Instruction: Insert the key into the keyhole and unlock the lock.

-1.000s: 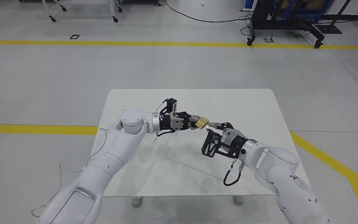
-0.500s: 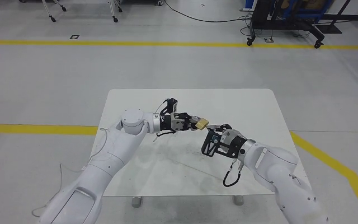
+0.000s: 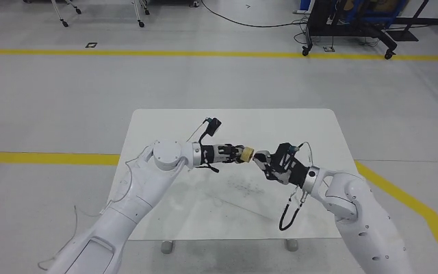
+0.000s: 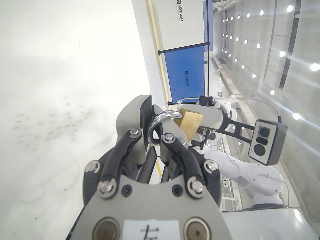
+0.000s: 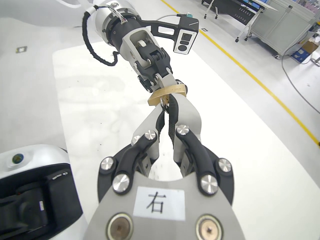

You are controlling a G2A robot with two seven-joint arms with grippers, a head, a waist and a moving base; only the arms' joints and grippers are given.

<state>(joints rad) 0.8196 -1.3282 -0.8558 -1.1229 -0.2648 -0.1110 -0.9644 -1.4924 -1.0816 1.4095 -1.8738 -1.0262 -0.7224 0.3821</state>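
A brass padlock (image 3: 246, 155) with a silver shackle (image 4: 160, 122) hangs above the middle of the white table (image 3: 301, 130). My left gripper (image 3: 237, 153) is shut on the lock at its shackle end, and the brass body (image 4: 192, 124) sticks out beyond the fingers. In the right wrist view, my right gripper (image 5: 167, 104) is shut on a small metal key (image 5: 164, 101). The key's tip sits against the underside of the padlock (image 5: 170, 91); how deep it goes is hidden. The two grippers face each other tip to tip, right gripper (image 3: 261, 159) just right of the lock.
The table's edges lie well away from both grippers. Yellow floor lines (image 3: 205, 53) run behind and beside the table. Wheeled carts and racks (image 3: 349, 27) stand on the floor far behind.
My right wrist has turned, so its fingers now point straight at the lock's underside. The left wrist has rotated, and the lock has shifted slightly lower.
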